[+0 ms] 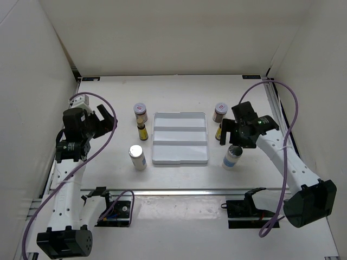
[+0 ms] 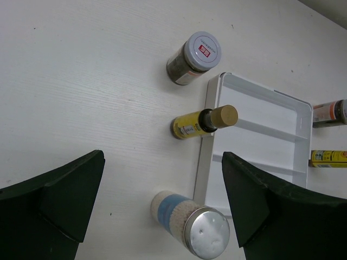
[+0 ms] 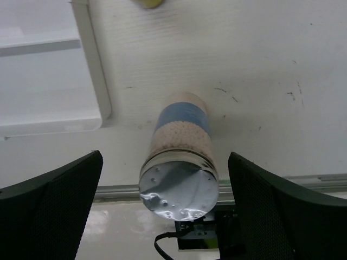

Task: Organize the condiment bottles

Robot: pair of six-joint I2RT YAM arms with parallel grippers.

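Six condiment bottles stand beside the white stepped tray (image 1: 179, 157). On its left are a brown jar (image 1: 140, 111), a yellow-and-black bottle (image 1: 143, 131) and a white cylinder (image 1: 137, 157). On its right are a brown jar (image 1: 220, 112), a yellow bottle (image 1: 219, 133) partly hidden by my right arm, and a white cylinder (image 1: 232, 158). My left gripper (image 1: 107, 119) is open and empty, raised left of the left row. My right gripper (image 1: 232, 142) is open, above the right white cylinder (image 3: 181, 146), whose silver top sits between the fingers without touching.
The left wrist view shows the left jar (image 2: 192, 58), yellow bottle (image 2: 200, 123), white cylinder (image 2: 187, 219) and tray (image 2: 260, 124). A metal rail (image 1: 179, 191) runs along the near table edge, with black fixtures (image 1: 116, 208) below it. White walls enclose the table.
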